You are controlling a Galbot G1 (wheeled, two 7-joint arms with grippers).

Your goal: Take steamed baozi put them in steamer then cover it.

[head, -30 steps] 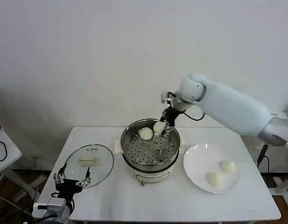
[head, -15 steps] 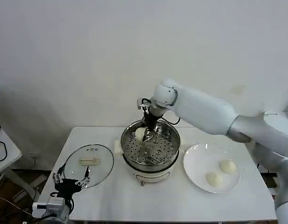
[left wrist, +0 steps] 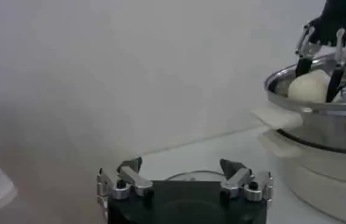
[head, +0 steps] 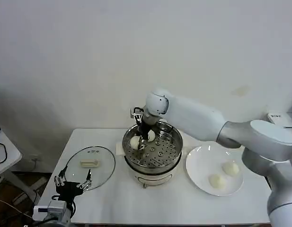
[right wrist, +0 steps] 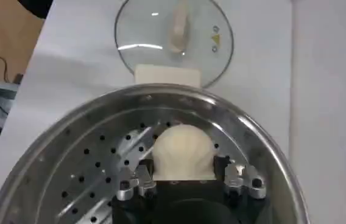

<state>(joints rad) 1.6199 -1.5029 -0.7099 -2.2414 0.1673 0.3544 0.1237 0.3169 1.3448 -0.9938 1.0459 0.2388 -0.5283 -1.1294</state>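
Reaching over the steamer, the right gripper holds a bun pinched between its fingers, low over the left side of the holed tray. From the right wrist view the bun sits squarely between the two fingers, close to the tray but I cannot tell whether it touches. One more bun appears to lie in the pot just beside the gripper, partly hidden by it.

On the table to the left of the pot, the glass lid lies flat with its cream handle up. To the right, a white plate carries two more buns, well apart from the pot.

Down at the table's near left corner, the left gripper waits with its fingers spread wide, near the lid's edge.

Risks, as I judge them: soft dough may stick to a finger on release and get dragged or lifted out. Dropped so close to the wall, the bun could roll against its neighbour or crowd the space needed for the remaining two. A careless exit could also clip the steel rim.
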